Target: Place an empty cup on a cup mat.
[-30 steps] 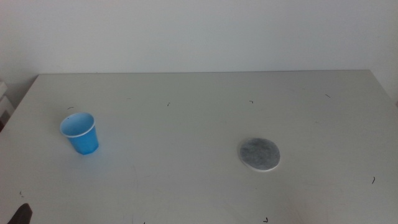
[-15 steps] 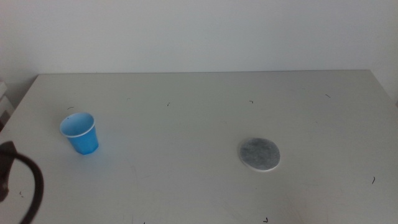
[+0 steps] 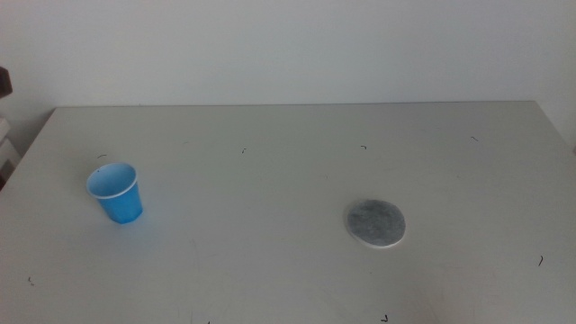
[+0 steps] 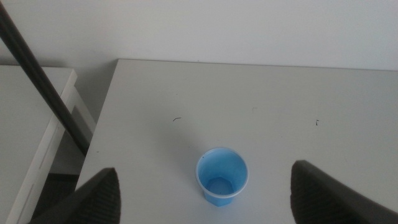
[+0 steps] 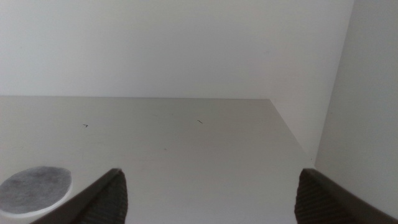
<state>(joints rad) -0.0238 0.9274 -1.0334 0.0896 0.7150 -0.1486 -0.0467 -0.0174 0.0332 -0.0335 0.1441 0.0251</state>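
The blue cup (image 3: pixel 115 193) stands upright and empty on the left part of the grey table (image 3: pixel 270 180). The cup mat (image 3: pixel 375 222) lies flat right of centre, far from the cup. Neither gripper shows in the middle view. In the left wrist view my left gripper (image 4: pixel 204 173) is open, held above the table, with the cup (image 4: pixel 222 176) between its jaws and below them, untouched. In the right wrist view my right gripper (image 5: pixel 210 179) is open and empty above the table's right side, and the mat (image 5: pixel 34 188) lies off to one side of it.
A dark bit, perhaps of the left arm, shows at the middle view's left edge (image 3: pixel 4 83). A white side table (image 4: pixel 28 124) stands beyond the table's left edge, with a dark pole in front of it. A white wall (image 3: pixel 288 45) runs behind.
The dark left-arm part and cable loop seen at the lower left edge of the middle view have left it. Only a dark bit remains higher up. Cup and mat have not moved.
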